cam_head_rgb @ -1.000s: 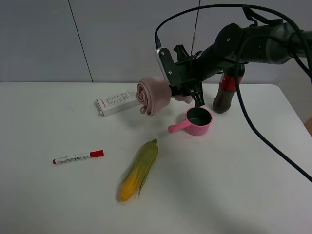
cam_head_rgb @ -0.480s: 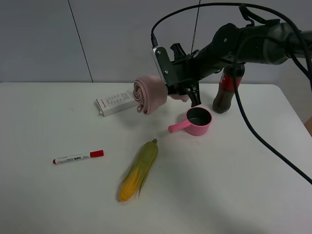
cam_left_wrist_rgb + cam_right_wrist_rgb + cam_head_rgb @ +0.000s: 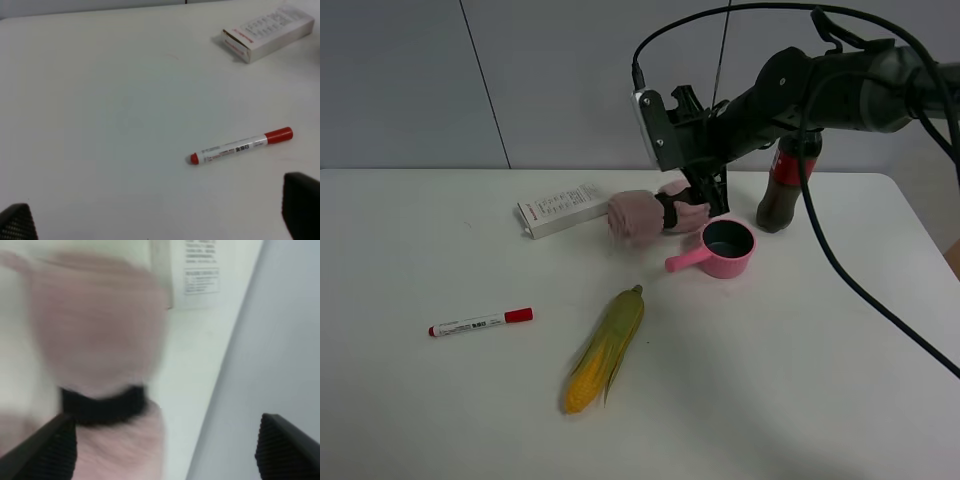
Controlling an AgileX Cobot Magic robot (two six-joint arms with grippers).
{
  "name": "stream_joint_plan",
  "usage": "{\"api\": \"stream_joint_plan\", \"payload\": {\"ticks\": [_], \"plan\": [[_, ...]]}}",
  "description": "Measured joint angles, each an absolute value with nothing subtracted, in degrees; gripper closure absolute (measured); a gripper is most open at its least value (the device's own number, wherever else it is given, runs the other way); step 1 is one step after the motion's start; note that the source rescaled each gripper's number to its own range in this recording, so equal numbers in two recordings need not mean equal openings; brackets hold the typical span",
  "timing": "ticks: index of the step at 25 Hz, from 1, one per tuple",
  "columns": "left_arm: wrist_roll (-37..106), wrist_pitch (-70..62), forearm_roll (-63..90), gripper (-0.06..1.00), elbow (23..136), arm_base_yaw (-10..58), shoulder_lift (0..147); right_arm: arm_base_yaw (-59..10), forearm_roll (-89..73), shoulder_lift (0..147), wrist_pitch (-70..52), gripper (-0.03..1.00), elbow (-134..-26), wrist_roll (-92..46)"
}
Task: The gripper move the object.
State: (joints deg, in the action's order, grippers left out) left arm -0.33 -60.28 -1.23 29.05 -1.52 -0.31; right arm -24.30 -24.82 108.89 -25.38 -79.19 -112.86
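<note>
The dusty-pink rolled towel with a black band at its middle is low beside the white box, just under my right gripper, and looks motion-blurred. My right gripper is above its right end, open, holding nothing. In the right wrist view the towel is a blur beyond the wide-spread black fingers. My left gripper is open and empty over bare table; only its fingertips show at the frame's corners.
A white box lies left of the towel. A glossy pink pot and a cola bottle stand to its right. A corn cob and a red-capped marker lie nearer the front. The marker also shows in the left wrist view.
My right gripper has opened and the towel has dropped out of it, from held in the air down to table level by the white box.
</note>
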Motion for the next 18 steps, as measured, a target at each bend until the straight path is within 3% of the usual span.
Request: {"api": "stream_joint_plan", "payload": {"ticks": [10, 18], "plan": [[-0.33, -60.28, -1.23, -0.06, 29.05, -1.52, -0.31, -24.3, -25.21, 104.49, -24.68, 0.07, -79.19, -106.32], [-0.33, -60.28, -1.23, -0.06, 29.05, -1.52, -0.31, -24.3, -25.58, 89.77, -38.35, 0.06, -79.19, -85.87]]}}
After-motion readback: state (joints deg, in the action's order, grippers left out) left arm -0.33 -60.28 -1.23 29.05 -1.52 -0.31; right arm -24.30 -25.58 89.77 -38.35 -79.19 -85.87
